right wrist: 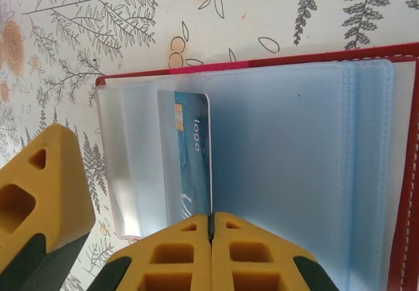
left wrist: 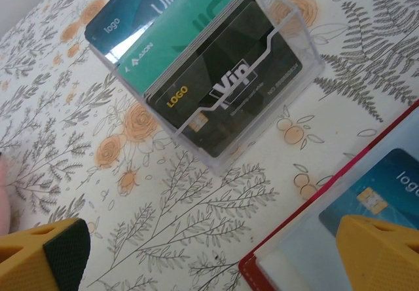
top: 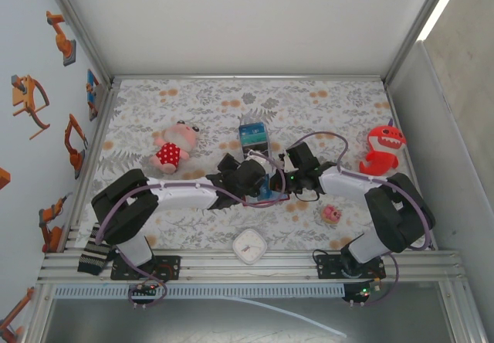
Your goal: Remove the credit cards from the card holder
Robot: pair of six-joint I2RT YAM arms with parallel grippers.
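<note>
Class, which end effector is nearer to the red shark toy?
Right. The right end effector works just to the left of the red shark toy; the left end effector is beside it, even farther left of the toy.

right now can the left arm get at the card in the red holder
Probably yes: the left end effector is open, one finger above the credit card in the card holder. But the card sits in a clear pocket, and the shut right end effector crowds its edge.

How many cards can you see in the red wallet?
1: a blue card in a clear pocket of the wallet, near its left end in the right wrist view. Others may be hidden in the pockets.
</note>
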